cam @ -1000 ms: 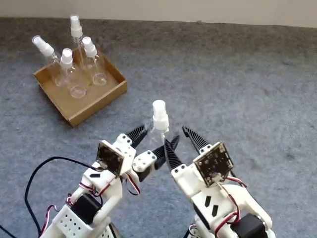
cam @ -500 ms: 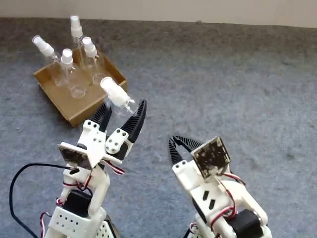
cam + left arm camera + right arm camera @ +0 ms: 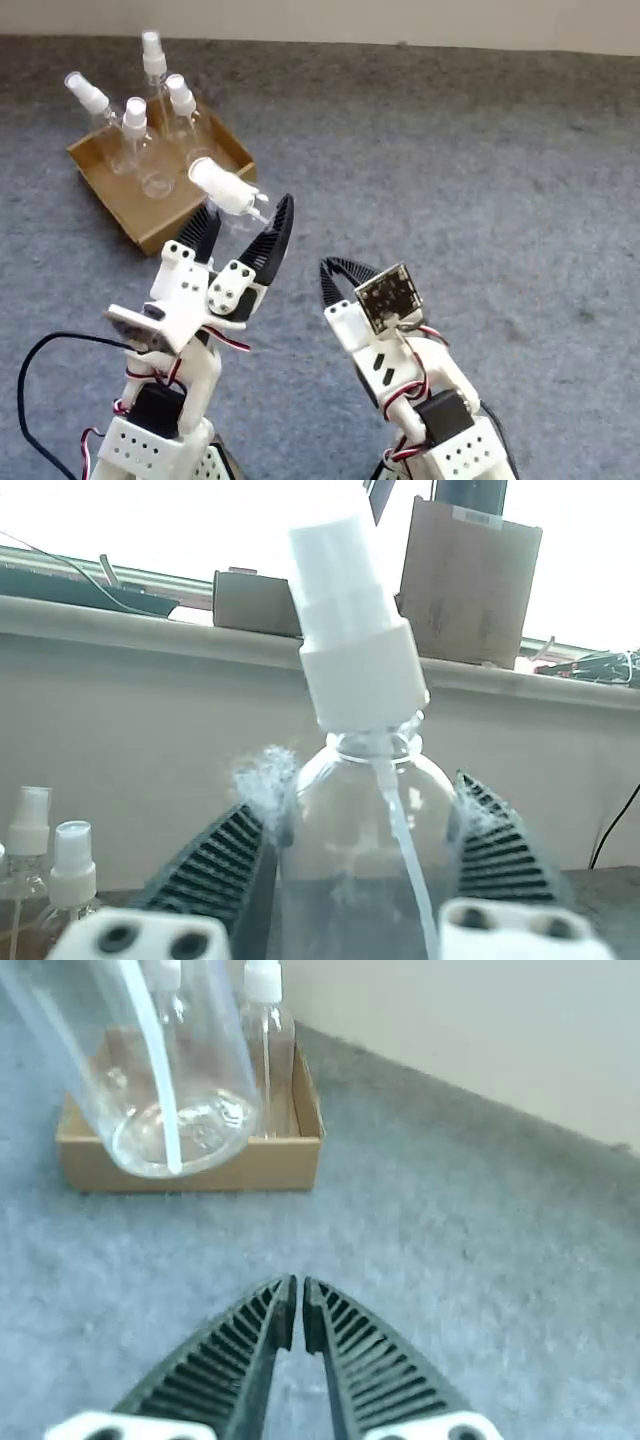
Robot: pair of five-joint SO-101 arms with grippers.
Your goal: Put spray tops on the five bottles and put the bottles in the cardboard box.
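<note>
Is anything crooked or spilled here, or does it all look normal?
Nothing is spilled or broken. The one odd sight is the capped bottle in the left gripper: it hangs tilted in the air, top leaning towards the cardboard box.

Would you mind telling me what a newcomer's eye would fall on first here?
The left claw holds a clear bottle with a white spray top, tilted, close by the cardboard box. Four capped bottles stand in that box, while the right claw is shut and empty over the grey carpet.
</note>
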